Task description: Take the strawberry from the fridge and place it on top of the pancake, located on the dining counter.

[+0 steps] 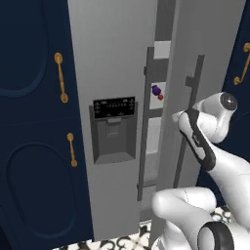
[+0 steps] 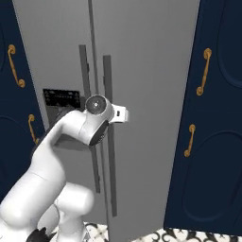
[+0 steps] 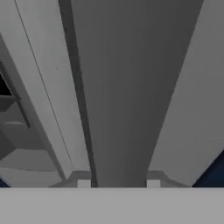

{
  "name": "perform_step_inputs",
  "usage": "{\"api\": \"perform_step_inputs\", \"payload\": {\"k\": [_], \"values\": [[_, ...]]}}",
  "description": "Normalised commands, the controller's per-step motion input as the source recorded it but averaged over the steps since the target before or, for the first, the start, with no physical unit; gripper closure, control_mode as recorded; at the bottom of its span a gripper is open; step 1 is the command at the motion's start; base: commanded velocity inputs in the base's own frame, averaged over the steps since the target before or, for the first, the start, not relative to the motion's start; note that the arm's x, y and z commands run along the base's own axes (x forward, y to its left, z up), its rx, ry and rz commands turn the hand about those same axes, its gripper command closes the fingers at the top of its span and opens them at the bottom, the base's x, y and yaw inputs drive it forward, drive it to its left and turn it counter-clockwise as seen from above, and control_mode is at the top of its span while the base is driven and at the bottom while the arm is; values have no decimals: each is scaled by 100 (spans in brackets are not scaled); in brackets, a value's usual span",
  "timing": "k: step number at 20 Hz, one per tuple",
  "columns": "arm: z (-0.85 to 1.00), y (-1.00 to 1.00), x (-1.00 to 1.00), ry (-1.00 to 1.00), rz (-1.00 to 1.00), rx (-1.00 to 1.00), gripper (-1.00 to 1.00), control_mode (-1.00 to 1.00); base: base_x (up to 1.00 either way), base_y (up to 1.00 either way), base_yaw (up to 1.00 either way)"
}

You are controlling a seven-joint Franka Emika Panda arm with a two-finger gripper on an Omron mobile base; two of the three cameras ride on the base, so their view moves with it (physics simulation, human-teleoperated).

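Matt grey metal fridge [image 1: 112,58]

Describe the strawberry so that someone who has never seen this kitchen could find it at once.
Start at the tall grey fridge between the navy cabinets. Its right door stands slightly ajar; look into the gap, onto a pale shelf level with the top of the dispenser. The strawberry is the tiny red fruit, beside a slightly larger purple fruit.

Flat, even rendered light, no clear source, no glare, soft shading inside the fridge [image 1: 117,73] gap, hand view blurred and soft, base views slightly pixelated
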Motion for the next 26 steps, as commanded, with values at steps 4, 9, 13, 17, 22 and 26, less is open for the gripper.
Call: {"api": "perform_step_inputs", "payload": {"k": [4,9,13,17,22,26], "values": [[17,-36,-99,8,-9,0,-100,-100,0,0,0],[46,1,-100,14,-10,-4,-100,-100,0,0,0],[47,45,-100,28,-9,-15,-100,-100,0,0,0],[55,75,-98,24,-5,-23,-100,-100,0,0,0],[66,100,36,11,0,-39,-100,-100,0,0,0],[10,80,100,19,1,-28,-100,-100,0,0,0]]}}
